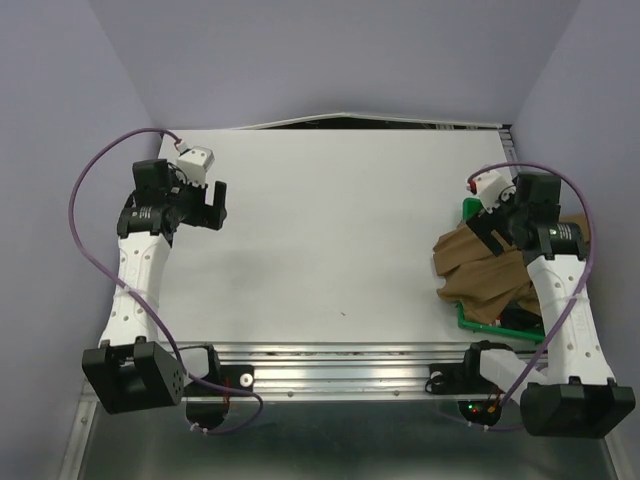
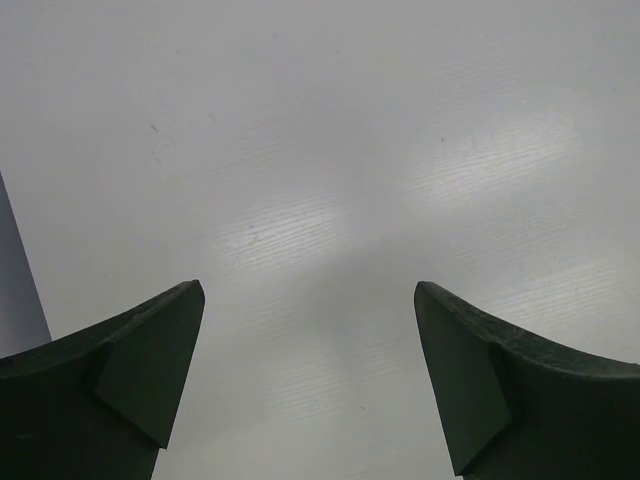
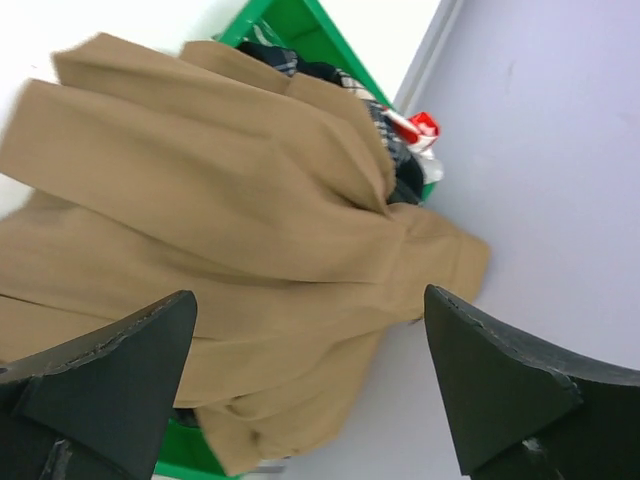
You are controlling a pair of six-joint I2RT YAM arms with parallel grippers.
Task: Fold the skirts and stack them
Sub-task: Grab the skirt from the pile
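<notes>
A white table [image 1: 330, 230] is seen, on which a green tray [image 1: 466, 322] is set at the right edge, and over the tray's rim a tan-brown skirt [image 1: 480, 265] is draped, its left part being spread on the tabletop and the rest heaped in the tray.

left arm [image 1: 135, 280] is folded up on its own side, left gripper [image 2: 308, 290] wide open and aimed inward. right arm [image 1: 565, 300] mirrors it over on its side, right gripper [image 3: 310, 293] spread just as wide, angled downward
</notes>
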